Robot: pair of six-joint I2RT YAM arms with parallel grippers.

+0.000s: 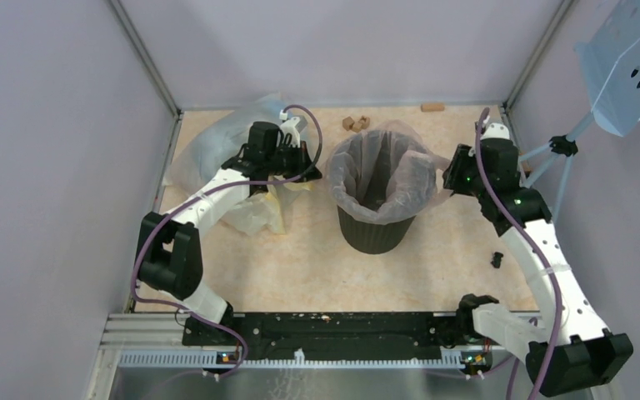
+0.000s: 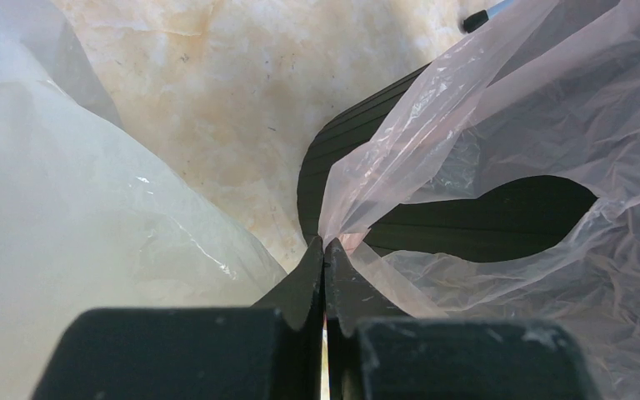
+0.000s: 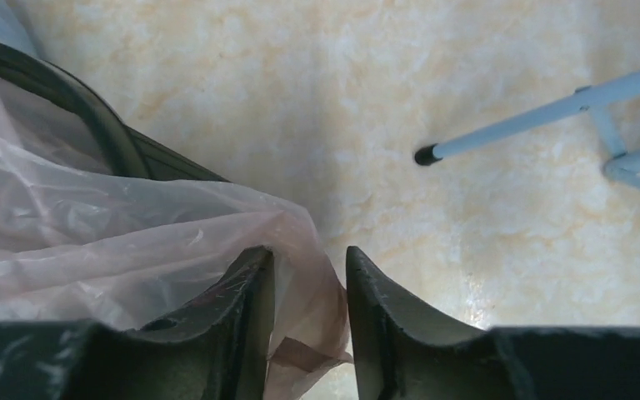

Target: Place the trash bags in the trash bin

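Note:
The black ribbed trash bin (image 1: 375,229) stands mid-table, and a pale pink trash bag (image 1: 383,162) hangs inside it with its edges draped over the rim. My left gripper (image 1: 310,173) is left of the bin, shut on a stretched strand of that bag (image 2: 400,142); the bin (image 2: 467,229) shows behind the film. My right gripper (image 1: 448,177) is at the bin's right rim. Its jaws (image 3: 308,260) are apart, with the bag's edge (image 3: 133,242) lying loose between them, beside the bin rim (image 3: 92,125). Other see-through bags (image 1: 217,162) lie crumpled under the left arm.
Whitish bag film (image 2: 75,242) fills the left of the left wrist view. Small brown blocks (image 1: 355,122) lie by the back wall. A blue perforated rack (image 1: 633,67) on thin legs (image 3: 533,121) stands at the right. A small black piece (image 1: 497,259) lies beside the right arm.

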